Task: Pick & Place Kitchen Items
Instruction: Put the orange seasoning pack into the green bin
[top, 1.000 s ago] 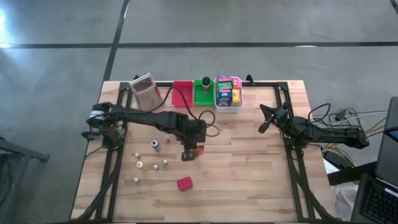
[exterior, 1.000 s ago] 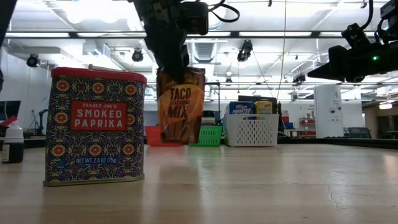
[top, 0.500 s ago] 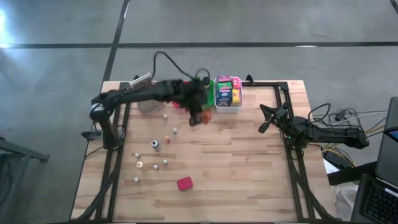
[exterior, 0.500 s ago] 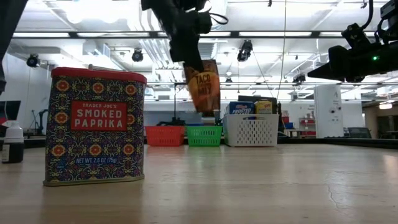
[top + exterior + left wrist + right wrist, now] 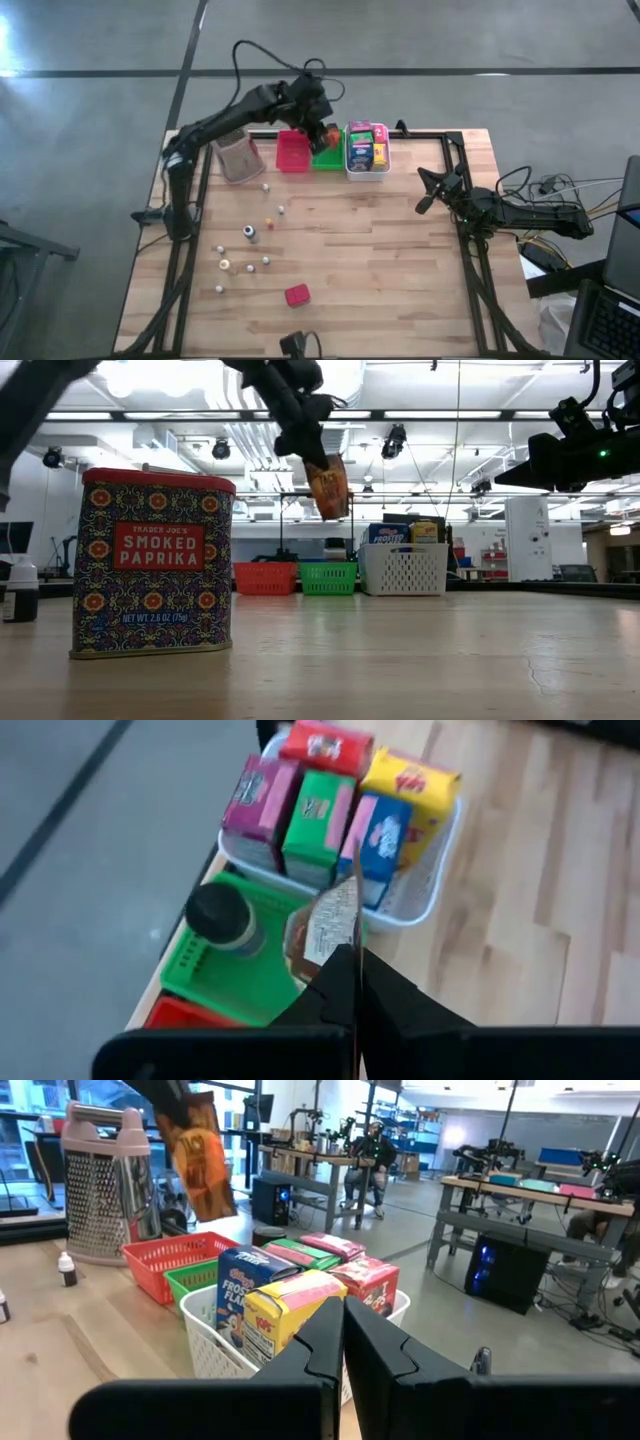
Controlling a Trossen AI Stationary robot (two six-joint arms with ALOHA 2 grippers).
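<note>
Left gripper (image 5: pixel 322 133) clamped on an orange-brown taco mix packet (image 5: pixel 331 486), held in the air above the green tray (image 5: pixel 325 158) at the table's twelve o'clock edge, right gripper (image 5: pixel 424 203) pinched shut on nothing, hovering at three o'clock.

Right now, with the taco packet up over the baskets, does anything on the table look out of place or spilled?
Several tiny bottles lie scattered loose across the left of the table, not in any basket, and a red paprika tin sits alone near the front edge. Nothing looks spilled or damaged.
</note>
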